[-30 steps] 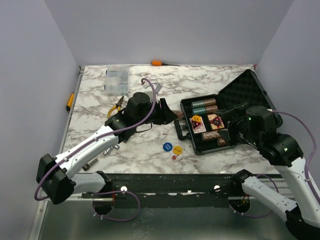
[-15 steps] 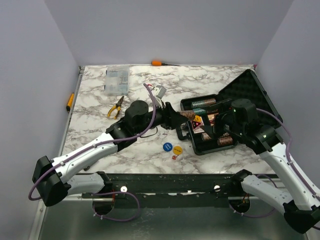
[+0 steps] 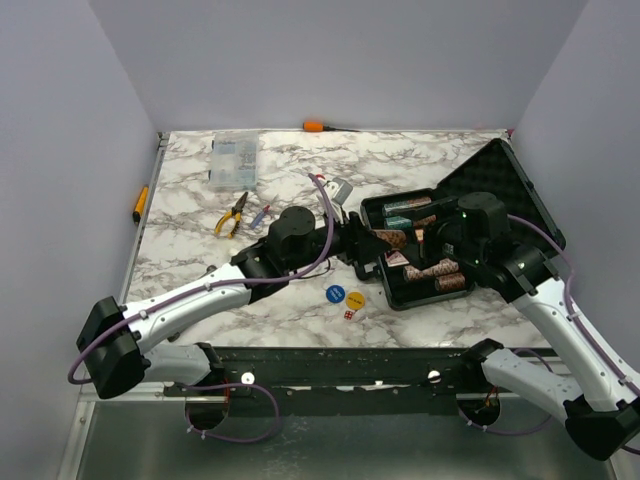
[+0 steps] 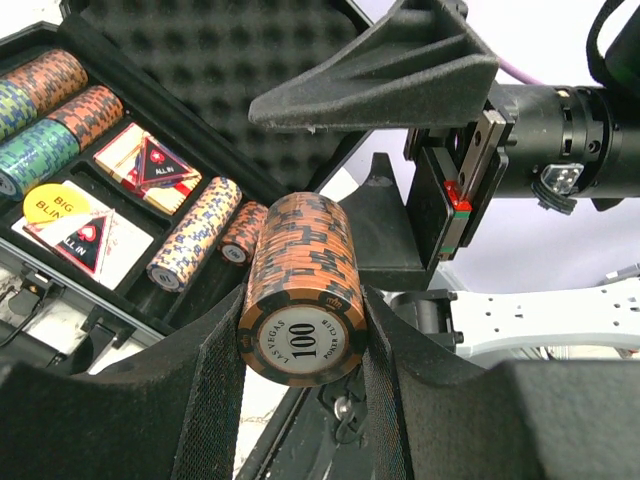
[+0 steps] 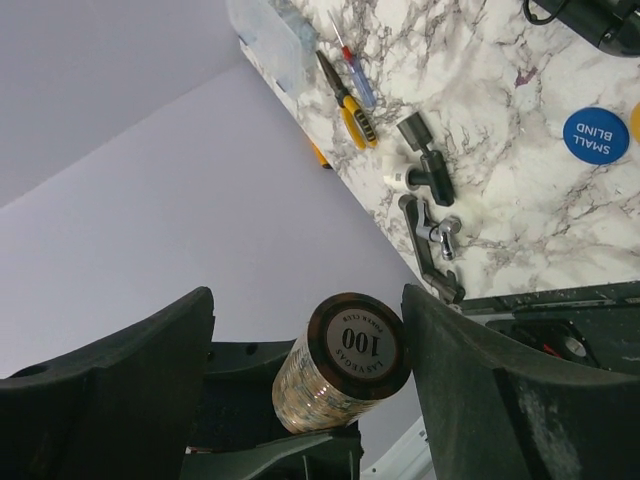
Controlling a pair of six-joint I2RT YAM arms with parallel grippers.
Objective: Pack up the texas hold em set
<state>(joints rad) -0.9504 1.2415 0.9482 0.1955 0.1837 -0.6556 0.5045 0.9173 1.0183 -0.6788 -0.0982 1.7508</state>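
The open black case point(image 3: 497, 178) lies at the right with chip stacks point(image 4: 194, 236) and two card decks point(image 4: 142, 166) in its foam tray. My left gripper point(image 4: 300, 345) is shut on an orange-brown "100" chip stack point(image 4: 305, 290) and holds it level over the case's left edge point(image 3: 364, 250). My right gripper point(image 5: 305, 325) faces it, jaws open around the stack's far end point(image 5: 345, 362); the right finger point(image 5: 470, 380) is close to the chips and a wide gap stays on the left. A blue disc point(image 3: 335, 294), a yellow disc point(image 3: 355, 298) and red dice point(image 3: 348, 314) lie on the table.
A clear parts box point(image 3: 232, 160) and yellow-handled pliers point(image 3: 232, 212) sit at the back left, with a small screwdriver point(image 3: 262, 215) beside them. An orange-handled tool point(image 3: 318, 126) lies along the back wall. Metal fittings point(image 5: 430, 215) lie near the front edge.
My left arm has carried the chip stack right, up to the case. My right gripper has swung left to meet it, and its jaws have narrowed around the stack's end.
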